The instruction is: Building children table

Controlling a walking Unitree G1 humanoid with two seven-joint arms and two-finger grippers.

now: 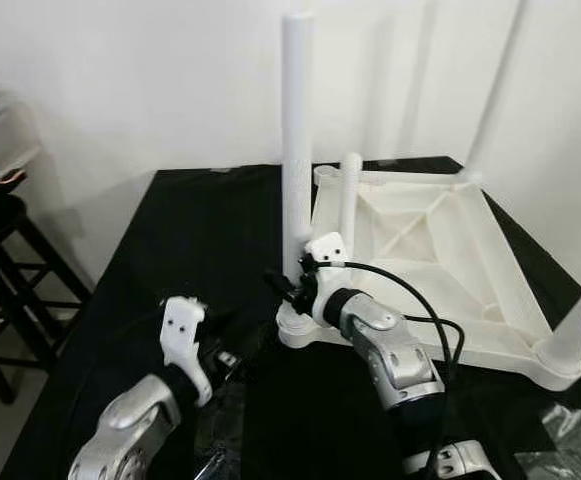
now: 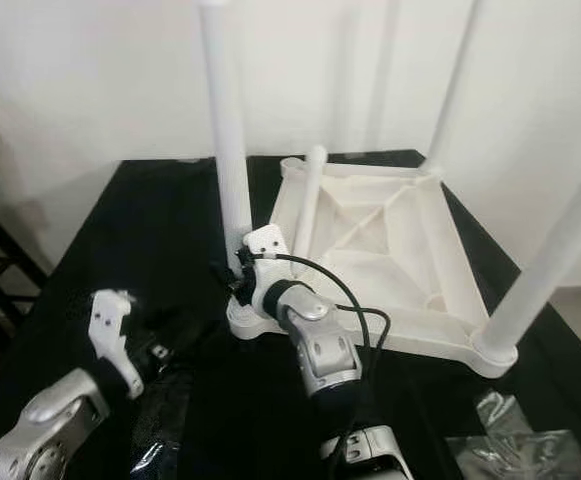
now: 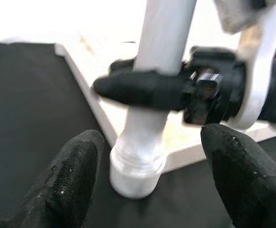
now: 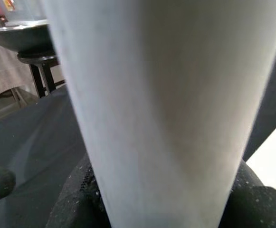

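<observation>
The right arm reaches forward from the lower edge of the head view, bent at the wrist, and its right pincer (image 1: pixel 295 285) is clamped around the lower part of a white leg (image 1: pixel 297 140) that stands upright in the near-left corner socket of the tabletop (image 1: pixel 440 250). The tabletop is white, lies upside down on the black surface (image 1: pixel 170 260), and shows its ribbed underside. A black cable loops from the right wrist back over the arm. The left arm comes in lower and to the left of that corner, its silver forearm angled up, and the left pincer (image 3: pixel 147 185) hovers near the base of the same leg with its two black fingers (image 3: pixel 71 180) spread apart, touching nothing. From the left wrist, the right pincer's black finger is seen wrapped across the leg just above the socket collar. Three legs stand in the tabletop's corners, counting the gripped one; a fourth, shorter white tube (image 1: pixel 349 200) leans just beside the gripped leg. A dark stool (image 1: pixel 0 250) stands left of the surface. No writing or labels can be read.
</observation>
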